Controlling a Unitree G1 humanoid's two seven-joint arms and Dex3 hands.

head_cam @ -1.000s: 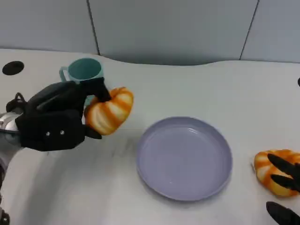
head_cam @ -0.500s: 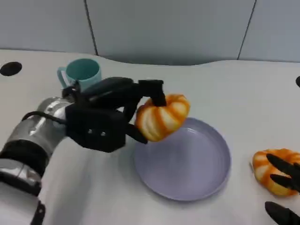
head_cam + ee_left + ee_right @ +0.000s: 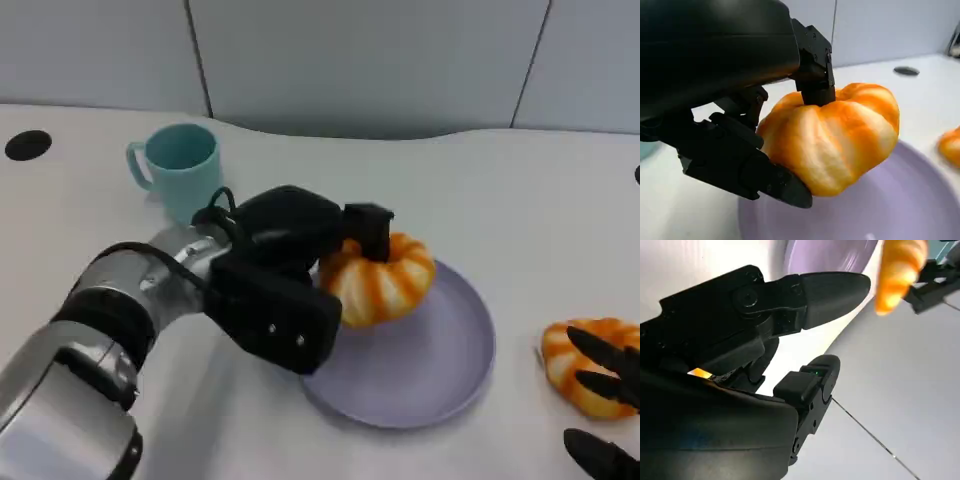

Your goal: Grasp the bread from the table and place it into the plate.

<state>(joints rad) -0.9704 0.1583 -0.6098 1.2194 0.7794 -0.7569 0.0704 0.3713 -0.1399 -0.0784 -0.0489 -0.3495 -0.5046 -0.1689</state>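
Placing step, judged nearly complete. Nearest, at about four o'clock in the head view: right hand [image 3: 600,405], fingers apart and holding nothing, tips lying over or just beside a second bread roll [image 3: 578,362] on the table [image 3: 520,190]; contact not certain. In the right wrist view, right hand [image 3: 790,335] with fingers spread and nothing between them.

Entering from seven o'clock: silver left forearm [image 3: 110,330], angled up toward the centre. Left hand [image 3: 285,280] closed around the bread [image 3: 385,280], one finger pressed on the top, others under and behind. In the left wrist view, left hand [image 3: 735,100] clamping the bread [image 3: 835,135] from above and below, with bread hanging just over the plate [image 3: 910,200].

At centre: lilac plate [image 3: 440,370], bread over its far portion, inside the rim. Touching the plate floor or slightly above — cannot tell.

Next move, as a judgement: lower slightly if needed, open the fingers, then lift away without dragging the bread out.

Farther, at eleven o'clock: teal mug [image 3: 180,168], upright, well apart from the plate.
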